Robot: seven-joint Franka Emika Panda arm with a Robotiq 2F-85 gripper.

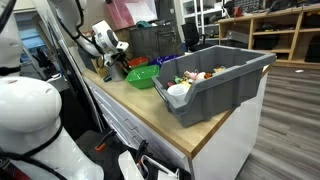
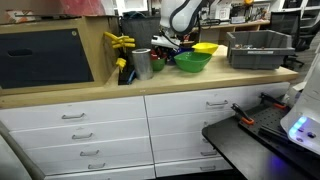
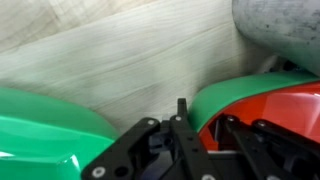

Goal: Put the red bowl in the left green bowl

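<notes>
In the wrist view the red bowl (image 3: 275, 110) sits inside a bright green bowl (image 3: 225, 95), whose rim curves around it. My gripper (image 3: 203, 120) straddles that rim. One finger is outside it and the other is inside the red bowl, close together and closing on the red bowl's edge. A second green bowl (image 3: 40, 130) lies at the lower left. In an exterior view my gripper (image 2: 165, 45) hangs over the left green bowl (image 2: 157, 65), beside the wider green bowl (image 2: 192, 62). That wider bowl also shows in an exterior view (image 1: 142, 77), with my gripper (image 1: 110, 45) behind it.
A metal cup (image 2: 141, 63) stands close by and shows as a grey curve in the wrist view (image 3: 285, 30). A yellow bowl (image 2: 205, 47) sits behind the wider green bowl. A large grey bin (image 1: 225, 75) of items fills the counter end. Yellow items (image 2: 120, 45) stand by the wall.
</notes>
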